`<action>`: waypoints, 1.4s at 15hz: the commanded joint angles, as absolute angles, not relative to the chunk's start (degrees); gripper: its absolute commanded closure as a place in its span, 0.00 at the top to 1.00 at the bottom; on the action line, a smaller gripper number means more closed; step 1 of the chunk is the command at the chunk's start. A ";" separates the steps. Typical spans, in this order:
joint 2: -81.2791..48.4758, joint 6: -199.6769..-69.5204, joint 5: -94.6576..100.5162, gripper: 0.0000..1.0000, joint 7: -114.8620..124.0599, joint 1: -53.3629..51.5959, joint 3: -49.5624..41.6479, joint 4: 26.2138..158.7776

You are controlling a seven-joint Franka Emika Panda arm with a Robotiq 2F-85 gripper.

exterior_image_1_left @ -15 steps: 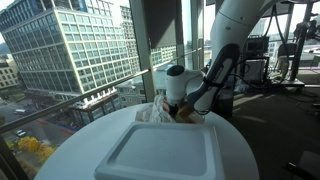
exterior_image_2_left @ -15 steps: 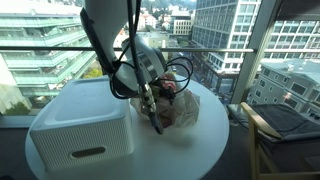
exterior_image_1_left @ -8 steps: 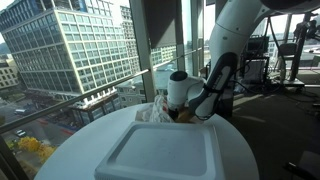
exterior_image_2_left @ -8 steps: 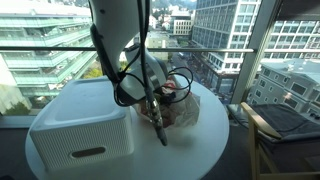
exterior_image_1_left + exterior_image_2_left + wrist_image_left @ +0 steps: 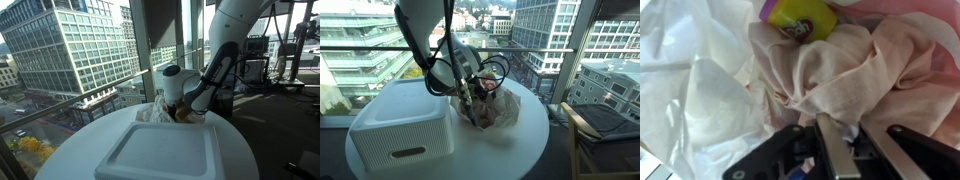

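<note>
In the wrist view my gripper [image 5: 853, 128] is shut on a fold of a crumpled pale beige-pink cloth [image 5: 840, 65], pinched between the two metal fingers [image 5: 835, 150]. A yellow and purple object [image 5: 800, 18] lies at the far edge of the cloth. Thin white plastic [image 5: 690, 90] spreads out beside it. Both exterior views show the gripper [image 5: 182, 113] [image 5: 470, 108] pointing down into the heap of cloth and plastic [image 5: 496, 108] on the round white table [image 5: 510, 150].
A large white lidded bin [image 5: 405, 125] [image 5: 165, 150] fills much of the table next to the heap. Black cables [image 5: 501, 70] loop around the gripper. The table [image 5: 236, 150] stands by glass windows, with a chair [image 5: 605, 125] to one side.
The jaws have gone from wide open to shut on the cloth. The gripper dipped into the heap and has drawn back a little.
</note>
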State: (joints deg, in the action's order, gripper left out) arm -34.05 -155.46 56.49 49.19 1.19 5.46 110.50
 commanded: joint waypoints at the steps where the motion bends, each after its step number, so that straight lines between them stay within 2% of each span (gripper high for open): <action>1: -22.58 -145.42 48.21 0.10 46.80 -4.78 3.57 115.24; 8: -7.02 -111.76 38.61 0.13 35.01 -11.47 6.53 113.57; 10: -2.87 -113.55 37.59 0.10 31.56 -12.07 8.52 114.00; 16: 3.35 -124.41 38.41 0.12 33.18 -14.91 13.94 113.03; 21: 4.46 -140.34 36.95 0.13 33.44 -15.05 15.52 114.99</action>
